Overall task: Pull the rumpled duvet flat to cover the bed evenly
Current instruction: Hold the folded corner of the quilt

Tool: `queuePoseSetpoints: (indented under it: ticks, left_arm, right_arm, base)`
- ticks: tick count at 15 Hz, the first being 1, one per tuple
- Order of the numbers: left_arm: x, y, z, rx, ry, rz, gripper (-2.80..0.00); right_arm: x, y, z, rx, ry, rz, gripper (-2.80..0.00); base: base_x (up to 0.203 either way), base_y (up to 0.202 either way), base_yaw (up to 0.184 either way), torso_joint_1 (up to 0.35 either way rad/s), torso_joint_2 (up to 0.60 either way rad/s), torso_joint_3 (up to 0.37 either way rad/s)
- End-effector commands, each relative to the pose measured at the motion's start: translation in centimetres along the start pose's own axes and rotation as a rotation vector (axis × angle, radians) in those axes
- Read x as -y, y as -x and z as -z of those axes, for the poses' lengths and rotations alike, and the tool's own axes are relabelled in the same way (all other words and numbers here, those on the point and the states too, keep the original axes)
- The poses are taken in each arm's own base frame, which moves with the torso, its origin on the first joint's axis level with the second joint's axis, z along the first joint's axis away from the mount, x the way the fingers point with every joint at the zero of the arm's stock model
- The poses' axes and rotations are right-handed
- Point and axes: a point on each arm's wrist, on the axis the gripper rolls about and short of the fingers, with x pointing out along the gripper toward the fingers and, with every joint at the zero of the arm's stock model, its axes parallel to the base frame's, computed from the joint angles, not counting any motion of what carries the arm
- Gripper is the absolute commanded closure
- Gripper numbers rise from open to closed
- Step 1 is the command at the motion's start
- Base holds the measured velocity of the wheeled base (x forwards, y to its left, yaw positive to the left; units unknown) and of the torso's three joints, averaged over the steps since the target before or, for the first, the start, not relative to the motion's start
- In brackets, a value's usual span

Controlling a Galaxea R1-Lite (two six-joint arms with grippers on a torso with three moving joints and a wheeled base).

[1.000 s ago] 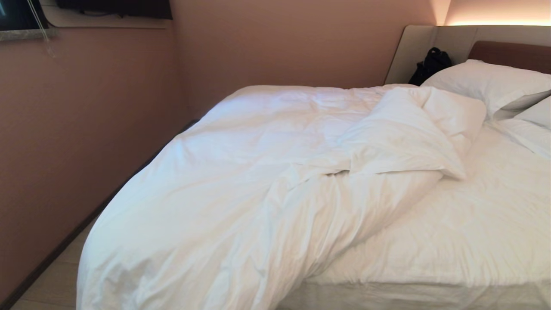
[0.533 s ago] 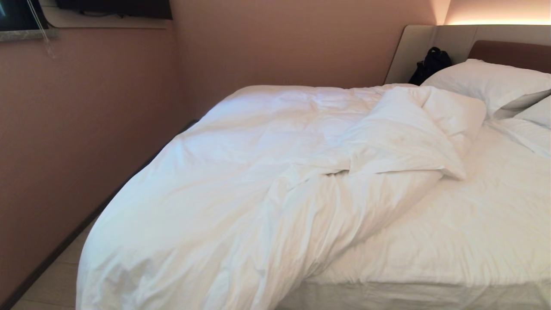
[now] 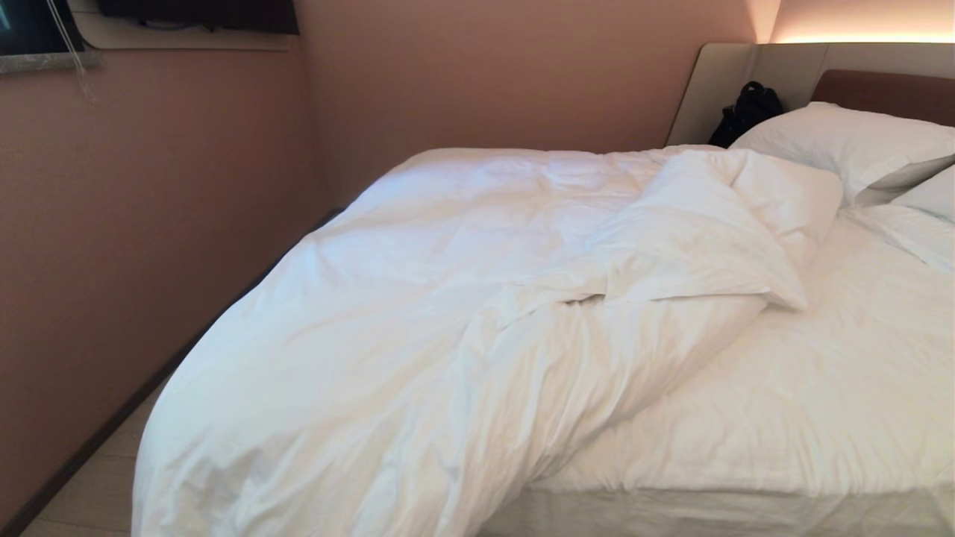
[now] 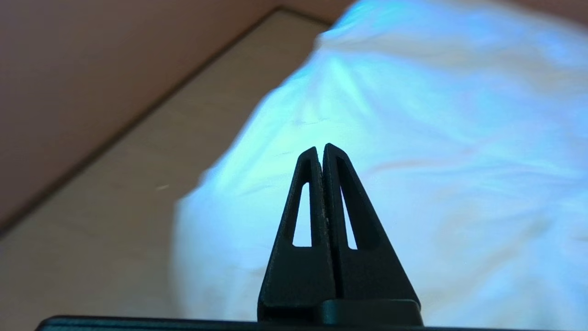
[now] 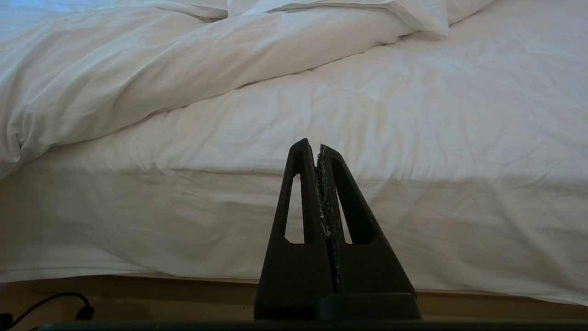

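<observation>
Head view shows the bed [image 3: 821, 418] filling most of the frame, with neither arm in sight. The duvet [image 3: 418, 328] lies bunched over the left half of the mattress, its near end spilling down over the foot corner toward the floor [image 3: 89, 492]. Its upper right corner is folded back on itself into a thick flap that points toward the pillows [image 3: 843, 149]. Right of that flap the sheet [image 3: 835, 373] is bare. A black bag [image 3: 746, 112] leans against the padded headboard [image 3: 791, 71], just beside the pillows. A pinkish wall [image 3: 149, 224] runs along the bed's left side.

From the left wrist view, the left gripper [image 4: 320, 148] is clenched tight, fingertips pressed together with nothing between them. It hangs in the air above the duvet's hanging corner, where white cloth meets the pale floor and the wall; the picture is smeared, so whether the tips touch the fabric cannot be told, though they seem clear of it.

From the right wrist view, the right gripper [image 5: 317, 146] is likewise closed on nothing, pointing level at the side of the mattress, apart from it. A black cable [image 5: 50, 303] lies on the floor below.
</observation>
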Motion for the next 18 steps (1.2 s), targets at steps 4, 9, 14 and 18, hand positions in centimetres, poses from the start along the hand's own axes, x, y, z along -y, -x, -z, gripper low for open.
queuePoseSetpoints:
  ticks: [4, 9, 14, 18]
  left_arm:
    - [4.9, 13.0, -1.2, 0.03, 0.204, 0.386, 0.0]
    - [5.8, 17.0, -0.4, 0.036, 0.33, 0.494, 0.0]
    - [4.9, 17.6, 0.8, -0.088, 0.371, 0.576, 0.0]
    - [3.7, 19.6, 1.4, -0.142, 0.353, 0.746, 0.0]
  right_arm:
    - [0.0, 0.0, 0.0, -0.001, 0.0, 0.0, 0.0]
    - [0.0, 0.0, 0.0, -0.001, 0.0, -0.001, 0.0]
    - [0.0, 0.0, 0.0, 0.0, 0.0, 0.0, 0.0]
    - [0.0, 0.0, 0.0, -0.001, 0.0, 0.0, 0.0]
  base:
    - [0.0, 0.0, 0.0, 0.0, 0.0, 0.0]
    - [0.0, 0.0, 0.0, 0.0, 0.0, 0.0]
    - [0.0, 0.0, 0.0, 0.0, 0.0, 0.0]
    - [0.0, 0.0, 0.0, 0.0, 0.0, 0.0]
